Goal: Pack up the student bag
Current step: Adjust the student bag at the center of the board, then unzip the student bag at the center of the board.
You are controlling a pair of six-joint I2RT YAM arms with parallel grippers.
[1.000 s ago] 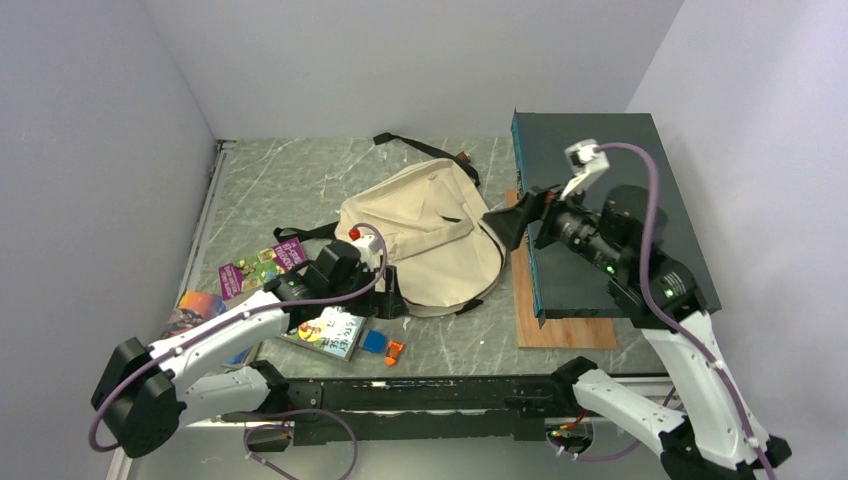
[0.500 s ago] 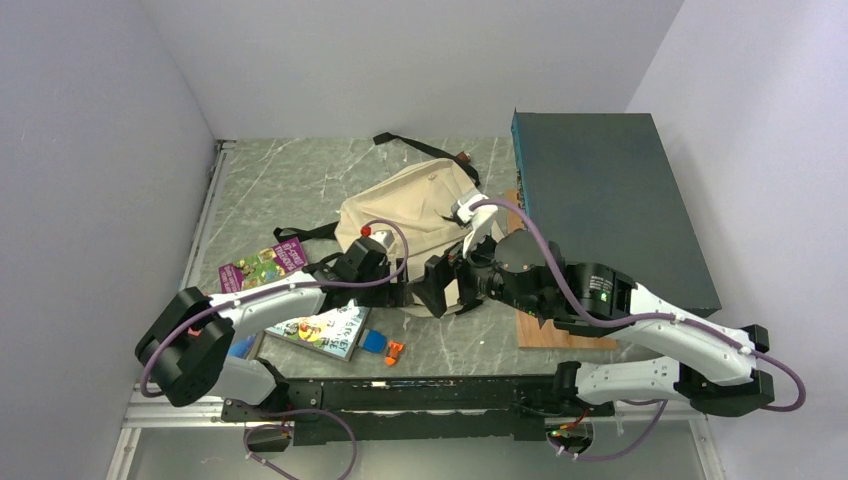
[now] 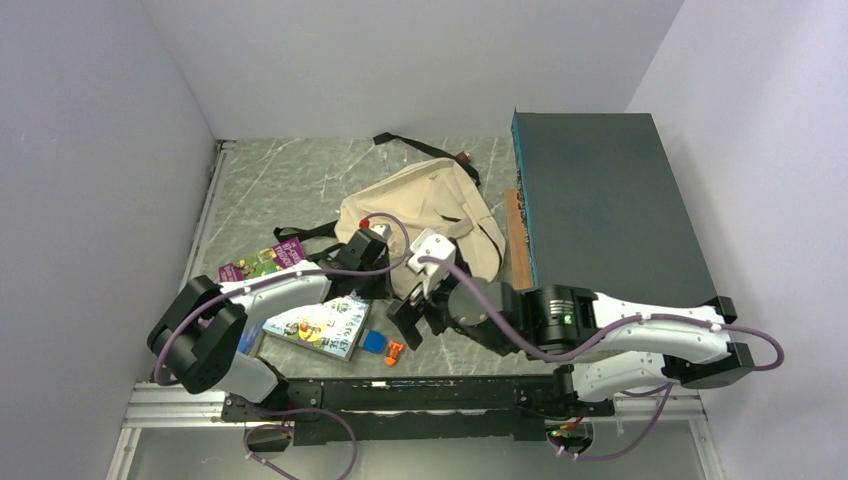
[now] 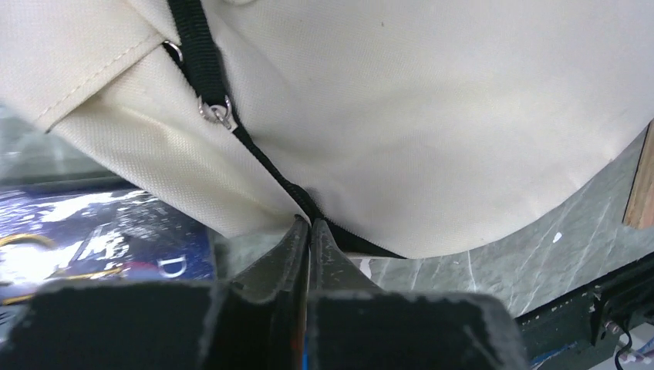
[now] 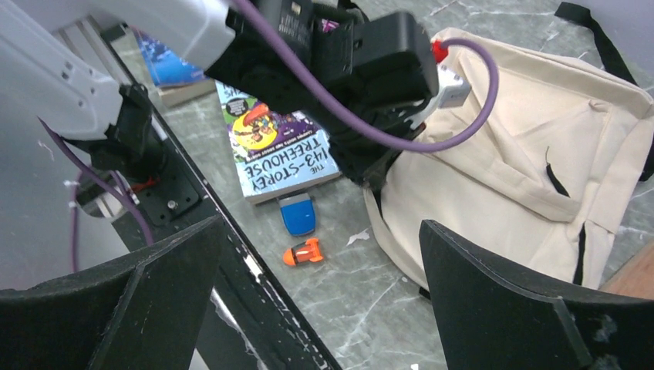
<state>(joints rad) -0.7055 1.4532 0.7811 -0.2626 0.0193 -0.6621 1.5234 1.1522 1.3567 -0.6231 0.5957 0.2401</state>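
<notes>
The left end effector (image 4: 310, 227) clamped on student bag (image 4: 432, 116) edge; right end effector (image 5: 320, 231) spread apart.

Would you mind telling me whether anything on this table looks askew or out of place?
Nothing looks spilled or damaged, but the student bag lies slumped and creased, and the Treehouse book beside it sits askew.

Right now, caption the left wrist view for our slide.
Left jaws pinching the black seam of the cream backpack, book alongside.
</notes>
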